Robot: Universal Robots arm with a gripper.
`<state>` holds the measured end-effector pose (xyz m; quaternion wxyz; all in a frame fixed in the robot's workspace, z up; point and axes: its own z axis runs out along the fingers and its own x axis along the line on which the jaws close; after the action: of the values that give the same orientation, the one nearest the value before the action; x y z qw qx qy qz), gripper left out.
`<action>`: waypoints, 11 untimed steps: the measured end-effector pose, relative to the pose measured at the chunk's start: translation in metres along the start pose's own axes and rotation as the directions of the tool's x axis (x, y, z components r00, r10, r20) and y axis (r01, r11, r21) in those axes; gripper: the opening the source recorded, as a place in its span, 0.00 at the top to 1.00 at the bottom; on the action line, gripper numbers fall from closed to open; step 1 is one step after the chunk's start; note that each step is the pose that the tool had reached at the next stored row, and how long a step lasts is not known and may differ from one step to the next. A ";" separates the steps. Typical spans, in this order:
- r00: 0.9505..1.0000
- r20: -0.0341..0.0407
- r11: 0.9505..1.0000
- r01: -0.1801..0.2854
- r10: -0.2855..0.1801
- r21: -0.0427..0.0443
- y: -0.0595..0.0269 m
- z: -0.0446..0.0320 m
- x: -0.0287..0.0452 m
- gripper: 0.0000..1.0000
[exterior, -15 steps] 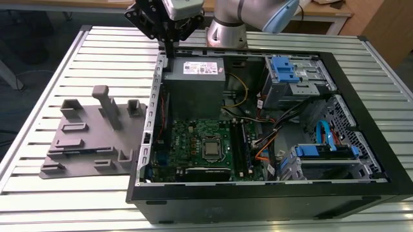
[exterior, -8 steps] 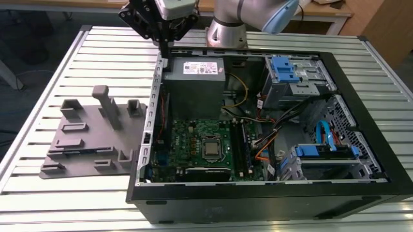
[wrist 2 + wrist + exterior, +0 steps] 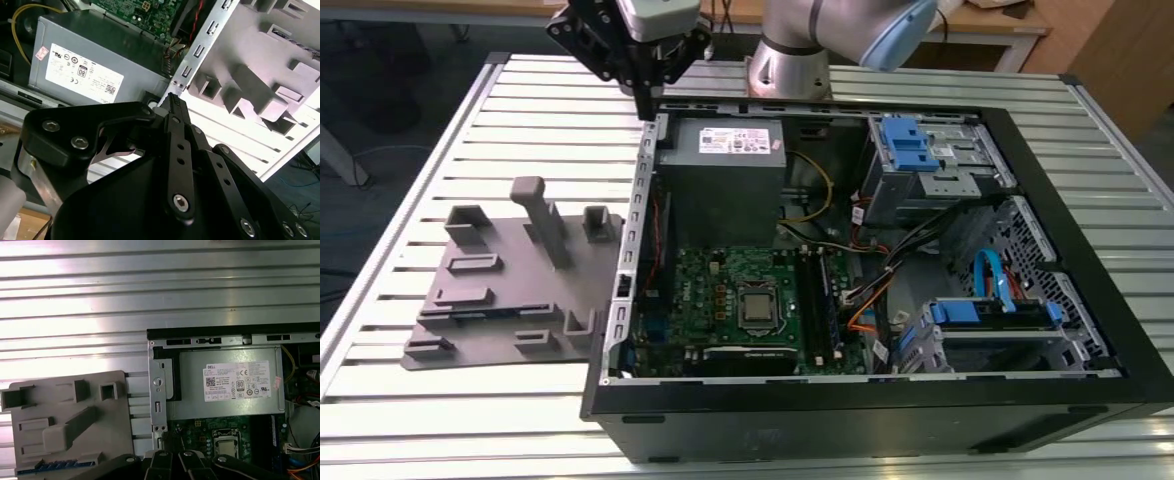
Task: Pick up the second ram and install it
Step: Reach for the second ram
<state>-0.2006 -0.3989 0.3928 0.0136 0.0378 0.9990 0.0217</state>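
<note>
We found the gripper (image 3: 646, 110) hanging above the corner of the open computer case (image 3: 854, 412) nearest its power supply (image 3: 720, 185), over the case wall and clear of everything inside. Its jaws were drawn together tip to tip, and in both wrist views we saw nothing held between them.

Just outside the case, on the exterior view's left of it, a grey fixture (image 3: 500, 310) lay on the slatted worktop (image 3: 520, 110). In the first wrist view a thin bluish strip lay across the fixture, level with the case's motherboard (image 3: 200, 432) and not with its power supply. We took this strip for the second ram (image 3: 57, 466) (it was too slight for us to be sure). Inside the case the memory slots (image 3: 822, 300) ran along the motherboard, and we could not tell whether either of them held a stick.

By our judgement the pick-up was the step in hand and had barely begun: nothing was grasped and nothing was being seated. As we saw it, a grasp would call for the jaws to part first. The gripper would then have to travel out from the case corner to the fixture and square itself to the strip's long edges, since so thin and flat a piece offers little to grip.
</note>
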 end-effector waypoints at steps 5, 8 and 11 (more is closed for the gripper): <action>1.000 0.000 1.000 0.000 0.000 0.000 -0.0012 0.0009 0.0155 0.93; 1.000 0.000 1.000 0.000 0.000 0.000 -0.0018 0.0013 0.0235 0.93; 1.000 0.000 1.000 0.000 0.000 0.000 -0.0024 0.0016 0.0312 0.93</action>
<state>-0.2318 -0.3989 0.3903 0.0136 0.0379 0.9990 0.0217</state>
